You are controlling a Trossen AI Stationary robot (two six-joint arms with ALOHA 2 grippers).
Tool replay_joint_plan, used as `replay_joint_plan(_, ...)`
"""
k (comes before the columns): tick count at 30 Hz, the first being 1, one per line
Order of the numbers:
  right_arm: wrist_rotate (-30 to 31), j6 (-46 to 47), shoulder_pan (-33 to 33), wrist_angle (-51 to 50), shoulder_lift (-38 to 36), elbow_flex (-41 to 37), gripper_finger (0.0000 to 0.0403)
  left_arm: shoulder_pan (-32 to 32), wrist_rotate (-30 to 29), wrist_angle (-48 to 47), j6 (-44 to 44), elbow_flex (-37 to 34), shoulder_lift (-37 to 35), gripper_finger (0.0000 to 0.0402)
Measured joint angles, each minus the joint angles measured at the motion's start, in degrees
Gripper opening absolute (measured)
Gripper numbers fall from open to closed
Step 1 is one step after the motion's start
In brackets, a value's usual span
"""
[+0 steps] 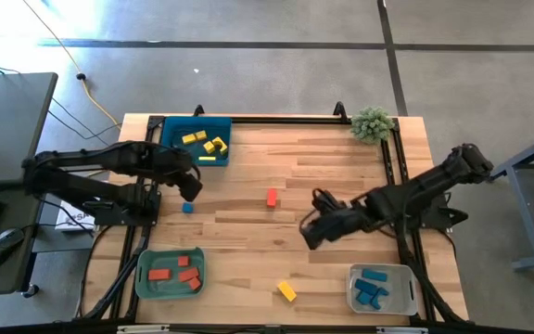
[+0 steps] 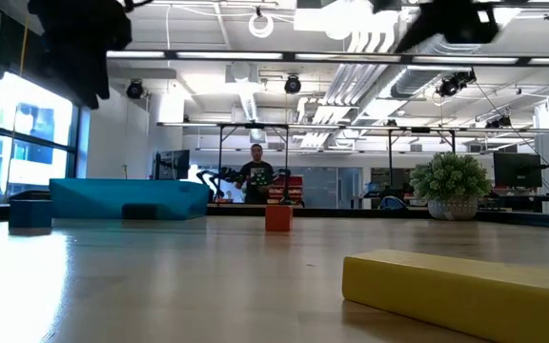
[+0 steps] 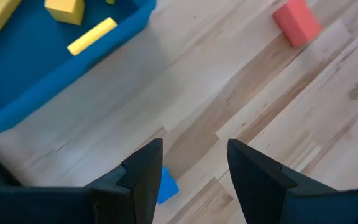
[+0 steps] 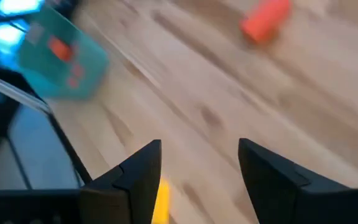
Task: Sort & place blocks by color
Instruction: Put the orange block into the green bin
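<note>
Three blocks lie loose on the table: a red block (image 1: pixel 272 197) in the middle, a small blue block (image 1: pixel 187 208) at the left, and a yellow bar (image 1: pixel 287 291) near the front edge. My left gripper (image 1: pixel 191 188) is open and empty, high above and beyond the blue block (image 3: pixel 165 185). My right gripper (image 1: pixel 311 232) is open and empty, above the table between the red block (image 4: pixel 265 22) and the yellow bar (image 4: pixel 161 200). Both grippers are clear of the table.
A blue tray (image 1: pixel 196 139) with yellow blocks stands at the far left. A green tray (image 1: pixel 170 274) with red blocks stands at the near left. A grey tray (image 1: pixel 381 288) with blue blocks stands at the near right. A small plant (image 1: pixel 372 123) stands at the far right corner.
</note>
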Motion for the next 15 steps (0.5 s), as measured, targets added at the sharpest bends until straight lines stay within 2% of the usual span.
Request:
replay_joint_plan(8, -1.6, -15.5, -9.6, 18.2, 0.0, 0.0, 0.0200, 0.0, -0.3, -2.6, -1.3, 0.0, -8.6, 0.0170)
replay_joint_plan(15, -3.9, -24.1, -16.3, 29.1, 0.0, 0.0, 0.0200, 0.0, -0.3, -2.6, -0.2, 0.0, -12.1, 0.0170)
